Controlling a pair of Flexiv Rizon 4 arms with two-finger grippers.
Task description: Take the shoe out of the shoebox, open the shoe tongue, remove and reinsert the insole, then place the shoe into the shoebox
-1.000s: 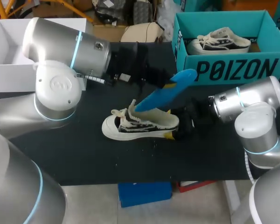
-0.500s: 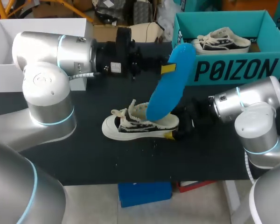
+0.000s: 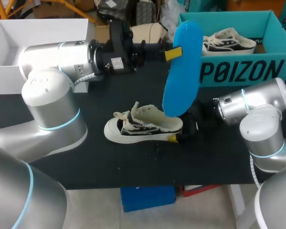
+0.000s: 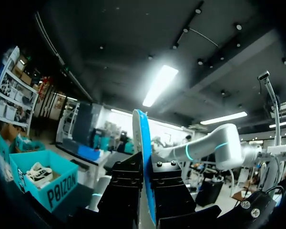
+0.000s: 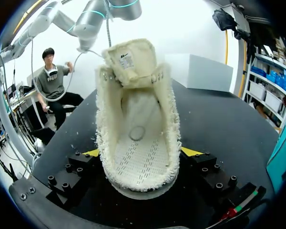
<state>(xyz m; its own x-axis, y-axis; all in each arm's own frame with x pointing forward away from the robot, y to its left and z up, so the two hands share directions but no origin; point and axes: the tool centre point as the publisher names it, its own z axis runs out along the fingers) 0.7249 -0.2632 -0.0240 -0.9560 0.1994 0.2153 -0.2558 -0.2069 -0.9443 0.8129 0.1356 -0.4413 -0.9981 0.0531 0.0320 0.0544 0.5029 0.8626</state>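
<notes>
Insole [image 3: 182, 67], pinched in left gripper [image 4: 145, 177], is hanging over shoe [image 3: 143, 128] that right gripper [image 5: 142, 153] is clamping, after being pulled out of it.

insole [image 3: 182, 67] end hides shoe [image 3: 133, 130] heel opening; shoebox [image 3: 238, 71] right corner cropped.

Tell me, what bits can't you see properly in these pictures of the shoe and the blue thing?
Head view: the blue insole hides part of the shoe at its heel end; it also hides one end of the second shoe.
Left wrist view: the insole shows only edge-on in the left gripper; its flat face is unseen.
Right wrist view: the shoe covers part of the right gripper's yellow tips.
</notes>
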